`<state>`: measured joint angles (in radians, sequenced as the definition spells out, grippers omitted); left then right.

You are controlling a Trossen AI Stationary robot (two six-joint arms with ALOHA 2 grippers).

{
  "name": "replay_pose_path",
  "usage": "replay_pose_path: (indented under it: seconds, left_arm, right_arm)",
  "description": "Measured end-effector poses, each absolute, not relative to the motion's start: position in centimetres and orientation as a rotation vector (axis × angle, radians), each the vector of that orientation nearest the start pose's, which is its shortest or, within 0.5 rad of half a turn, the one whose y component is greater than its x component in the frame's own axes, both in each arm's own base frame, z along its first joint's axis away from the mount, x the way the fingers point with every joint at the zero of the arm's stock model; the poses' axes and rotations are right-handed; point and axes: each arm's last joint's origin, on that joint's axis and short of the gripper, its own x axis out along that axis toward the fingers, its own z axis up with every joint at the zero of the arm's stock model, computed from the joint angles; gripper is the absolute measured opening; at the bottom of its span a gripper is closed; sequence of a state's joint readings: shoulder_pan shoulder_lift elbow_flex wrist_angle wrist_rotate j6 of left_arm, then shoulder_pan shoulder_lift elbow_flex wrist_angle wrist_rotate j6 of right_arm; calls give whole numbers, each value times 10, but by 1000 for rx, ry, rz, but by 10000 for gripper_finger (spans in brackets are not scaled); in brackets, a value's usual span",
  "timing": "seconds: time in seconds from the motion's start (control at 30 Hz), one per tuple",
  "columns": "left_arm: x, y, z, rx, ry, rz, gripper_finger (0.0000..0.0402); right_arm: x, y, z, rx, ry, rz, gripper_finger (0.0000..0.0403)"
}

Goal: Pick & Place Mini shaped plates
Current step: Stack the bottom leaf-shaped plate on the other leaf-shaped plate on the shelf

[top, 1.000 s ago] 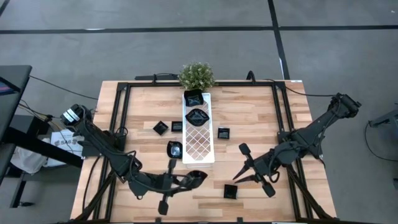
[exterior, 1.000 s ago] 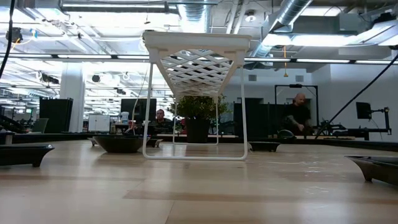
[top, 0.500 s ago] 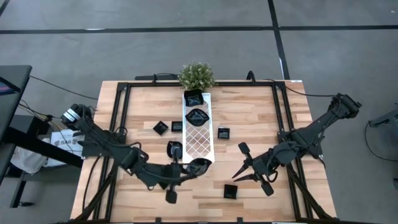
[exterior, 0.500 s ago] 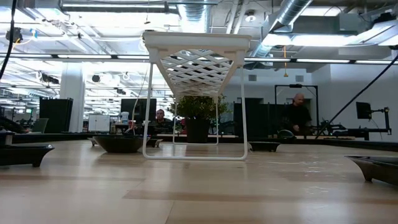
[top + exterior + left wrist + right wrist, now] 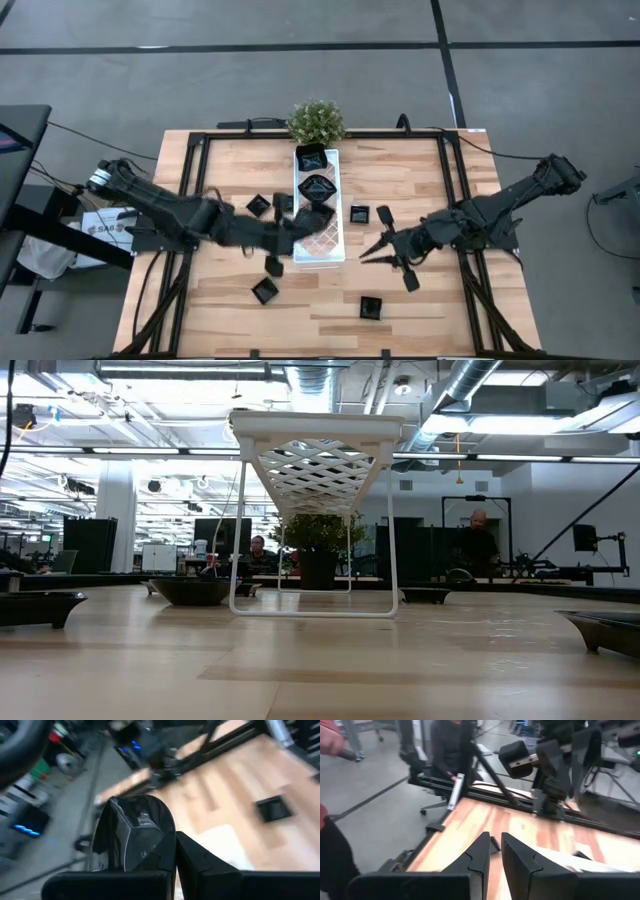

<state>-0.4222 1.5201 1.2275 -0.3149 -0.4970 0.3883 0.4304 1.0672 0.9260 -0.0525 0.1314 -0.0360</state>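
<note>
Small glossy black plates lie about a long white lattice tray [image 5: 320,240]. Two sit on the tray's far end: a square one [image 5: 311,155] and a leaf-like one [image 5: 318,186]. Others rest flat on the wood [image 5: 259,205], [image 5: 284,202], [image 5: 360,213], [image 5: 265,290], [image 5: 371,307]. My left gripper [image 5: 312,218] hangs over the tray's middle, shut on another plate [image 5: 132,832]. My right gripper [image 5: 366,256] hovers slightly open to the right of the tray, touching nothing. The low view shows neither gripper. My left gripper pinches the black plate by one edge [image 5: 159,854] between its two fingers [image 5: 192,857]. It reaches in from the table's left side. The plate is lifted clear above the tray and stands tilted beyond the fingertips.
A potted plant [image 5: 316,120] stands at the tray's far end. The tray stands on thin white legs [image 5: 238,560], raised above the table. A black frame rail [image 5: 452,190] runs along the table's sides. People sit and stand in the room behind.
My left gripper has carried the plate from near the table's near edge toward the far edge, up over the tray's middle, and the arm has swung and stretched across. My right gripper has shifted toward the tray and the far edge and has turned.
</note>
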Motion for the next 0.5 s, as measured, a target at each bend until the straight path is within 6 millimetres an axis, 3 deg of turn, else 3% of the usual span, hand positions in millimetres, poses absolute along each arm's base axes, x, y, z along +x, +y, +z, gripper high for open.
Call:
replay_pose_path:
  seconds: [0.2, 0.5]
  left_arm:
    - [309, -79, 305, 719, 574, -70, 8]
    - [312, -33, 283, 903, 644, -101, 8]
  right_arm:
    - [226, 75, 341, -85, 184, 208, 42]
    - [235, 42, 341, -77, 190, 66, 42]
